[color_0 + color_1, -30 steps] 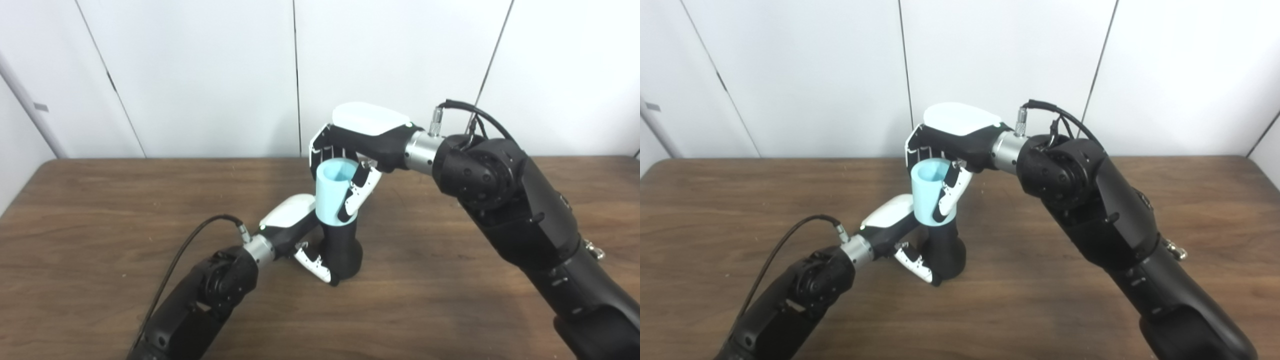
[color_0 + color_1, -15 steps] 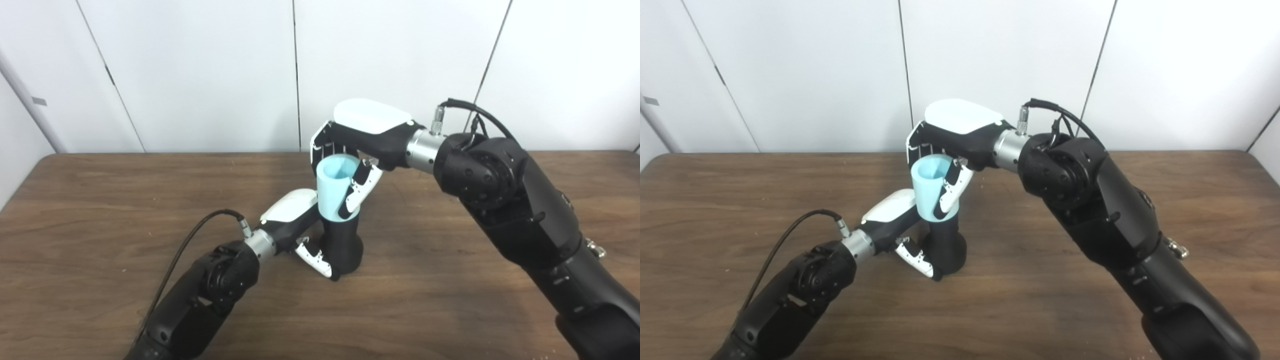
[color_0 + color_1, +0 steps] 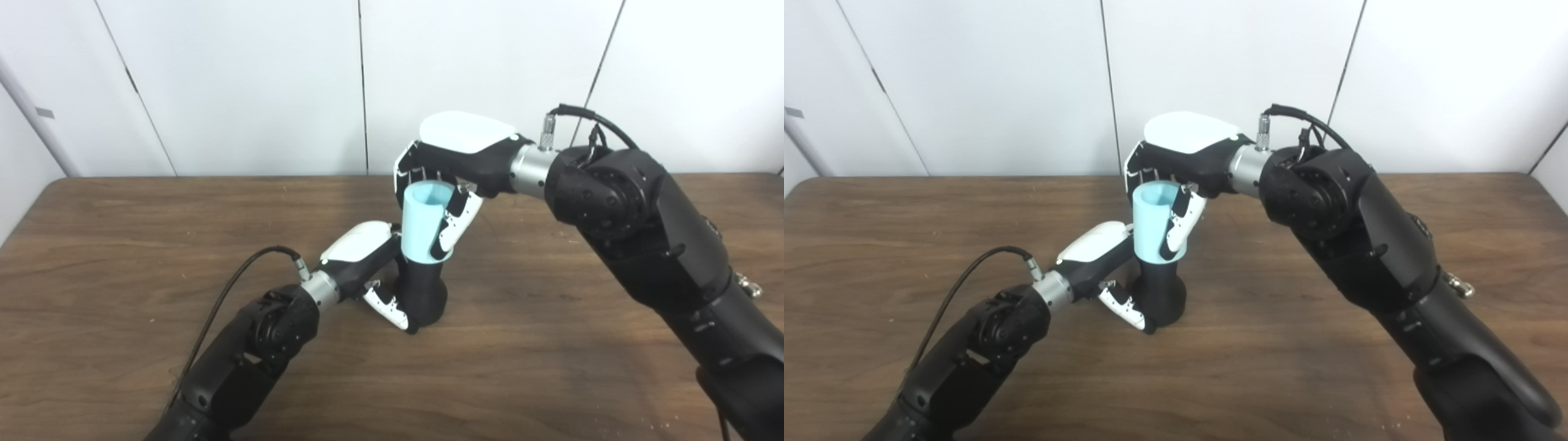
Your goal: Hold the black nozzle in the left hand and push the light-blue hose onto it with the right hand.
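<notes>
Arms cross the brown table from both sides and meet near its middle. I see my left hand low, just above the wood, with its white back turned up and its fingers curled round the lower body of the nozzle, holding it upright. The nozzle is black and widens toward its base, which sits at or just over the tabletop; I cannot tell whether it touches.

My right hand reaches in from above, elbow high and wrist bent, palm facing down. Its fingers wrap the far side of the hose and its thumb lies down the near side, so it is clamped on the hose. The hose is a short light-blue tube, standing nearly upright with a slight tilt, open end up, and its bottom end is seated over the top of the nozzle.

I count one nozzle, one hose and two hands on the job.
</notes>
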